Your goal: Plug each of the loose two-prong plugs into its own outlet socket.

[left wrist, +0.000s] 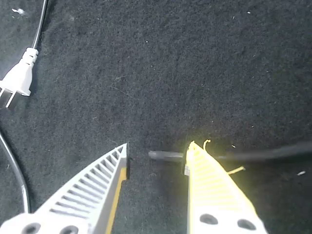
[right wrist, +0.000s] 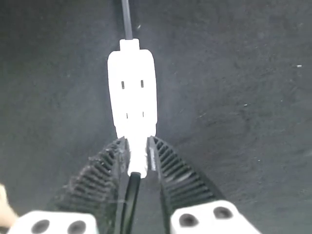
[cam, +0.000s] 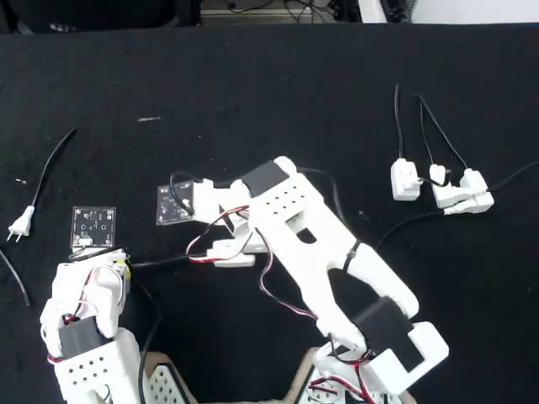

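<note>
R claw (right wrist: pixel 137 142) grips plug (right wrist: pixel 137 165), white | outlet (right wrist: pixel 131 92) white, 2 slot pairs

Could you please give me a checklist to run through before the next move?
1. Right hand shut on white plug: ok.
2. Outlet block's slots facing up, uncovered: ok.
3. Left hand open: ok.
4. Left hand lined up with loose plug: not ok, plug lies off to one side.
5. Black cable clear of left hand: not ok, it passes right beside it.

Table (right wrist: pixel 243 73) covered in matt, fuzzy cloth, perhaps felt; outlet strip (right wrist: pixel 131 92) and plug (right wrist: pixel 138 163) smooth glossy plastic.
</note>
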